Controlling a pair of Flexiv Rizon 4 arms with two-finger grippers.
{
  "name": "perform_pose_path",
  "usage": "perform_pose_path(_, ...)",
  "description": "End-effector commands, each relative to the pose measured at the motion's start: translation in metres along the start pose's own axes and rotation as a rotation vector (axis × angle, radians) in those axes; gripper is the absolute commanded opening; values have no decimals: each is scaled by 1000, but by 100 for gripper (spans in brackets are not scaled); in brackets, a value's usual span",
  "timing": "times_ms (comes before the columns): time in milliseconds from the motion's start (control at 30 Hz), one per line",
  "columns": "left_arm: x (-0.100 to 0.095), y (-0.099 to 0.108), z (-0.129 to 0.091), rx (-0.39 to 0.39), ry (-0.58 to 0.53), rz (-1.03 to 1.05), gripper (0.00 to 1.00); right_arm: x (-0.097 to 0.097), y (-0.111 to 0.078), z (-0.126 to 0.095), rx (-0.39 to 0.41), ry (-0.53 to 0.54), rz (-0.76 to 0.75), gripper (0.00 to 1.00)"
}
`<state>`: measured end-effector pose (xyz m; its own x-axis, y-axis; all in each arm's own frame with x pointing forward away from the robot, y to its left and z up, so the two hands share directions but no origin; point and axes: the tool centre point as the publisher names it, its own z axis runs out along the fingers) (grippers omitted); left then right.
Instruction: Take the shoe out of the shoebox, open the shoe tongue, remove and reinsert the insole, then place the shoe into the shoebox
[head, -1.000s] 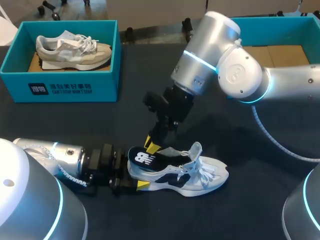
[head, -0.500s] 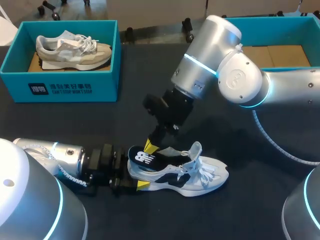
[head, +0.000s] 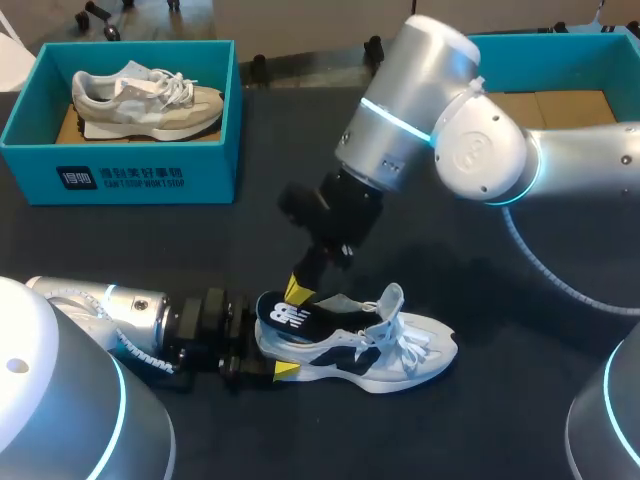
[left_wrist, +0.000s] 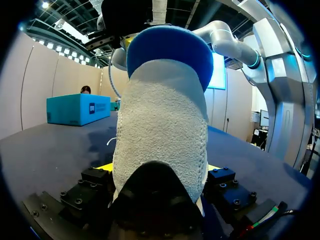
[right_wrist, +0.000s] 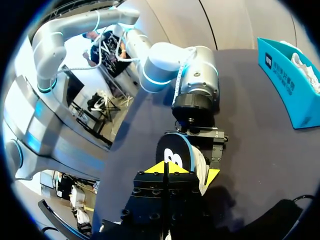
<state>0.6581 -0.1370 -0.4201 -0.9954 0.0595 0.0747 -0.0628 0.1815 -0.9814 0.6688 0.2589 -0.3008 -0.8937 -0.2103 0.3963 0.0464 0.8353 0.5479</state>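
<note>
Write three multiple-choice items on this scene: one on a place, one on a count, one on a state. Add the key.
1. Where is the white shoe?
A) on the table, heel in the left claw
B) on the floor
C) lifted clear of the table

2. How many shoes lie in the left shoebox?
A) none
B) one
C) two

3. How does the dark insole sit?
A) flat inside the shoe
B) loose on the table
C) sticking up from the heel

Key: 1 A, its sole rests on the table and the claw clamps its heel. 2 B, a single beige shoe shows inside. 3 C, its logo end stands above the collar.
</note>
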Motion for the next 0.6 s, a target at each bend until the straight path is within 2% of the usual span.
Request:
perform_pose_path(33,-2,4,0,-2,-2,-1,0,13,-4,-12,7,-36,17,0)
perform_pose_path(100,-2,4,0,-2,-2,-1,0,14,-1,-14,29,-42,13,3)
perform_pose_path(200,-2,4,0,-2,-2,-1,0,13,6,-13,72,-53,1,35)
perform_pose_path(367,-2,4,0,-2,-2,-1,0,13,10,-6,107,-75,10,38)
perform_pose_path(600,-2,4,0,-2,-2,-1,0,11,10,8,109,-122,9,38)
